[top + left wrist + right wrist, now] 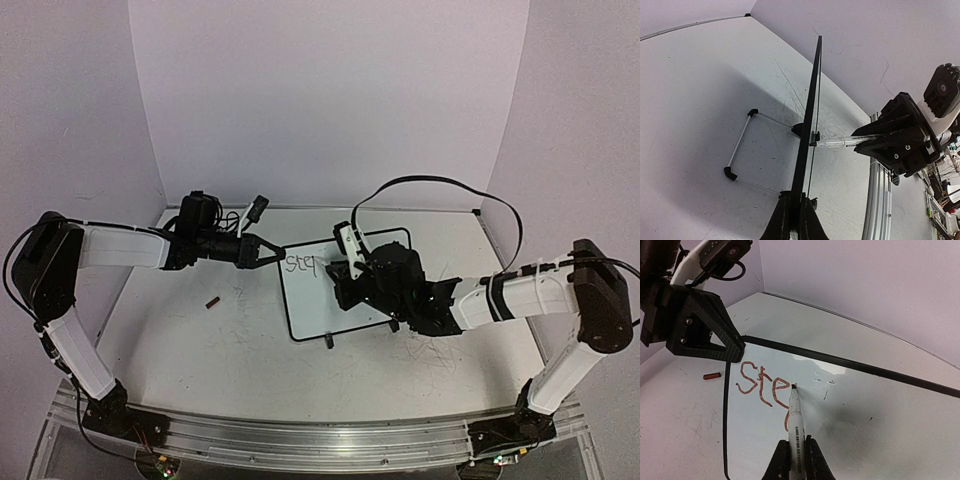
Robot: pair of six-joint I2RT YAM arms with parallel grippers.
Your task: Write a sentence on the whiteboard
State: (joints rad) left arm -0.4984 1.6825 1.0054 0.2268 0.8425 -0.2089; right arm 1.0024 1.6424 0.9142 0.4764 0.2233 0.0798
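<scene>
Small rectangular black-framed whiteboard (320, 300) rests mid-table on the scuffed white tabletop (200, 340). Left gripper (792, 212) pinches its edge. Right gripper (796, 452) clamps a white marker pen (795, 425), tip touching the board at red handwritten letters (757, 382) "ste".

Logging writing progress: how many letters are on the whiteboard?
4: "S", "t", "e" run left to right by the left edge of the whiteboard; a "p", partly hidden behind the marker, follows.

Top view: right gripper (345, 278) hides whiteboard's (310, 305) 3 o'clock half; sentence (299, 264) small but readable. Left wrist: board edge-on, face unseen. Right wrist: board cut off at 3 and 6 o'clock, marker (793, 412) base buried in jaws. Red bit (212, 301) at board's 9 o'clock, unidentifiable.
</scene>
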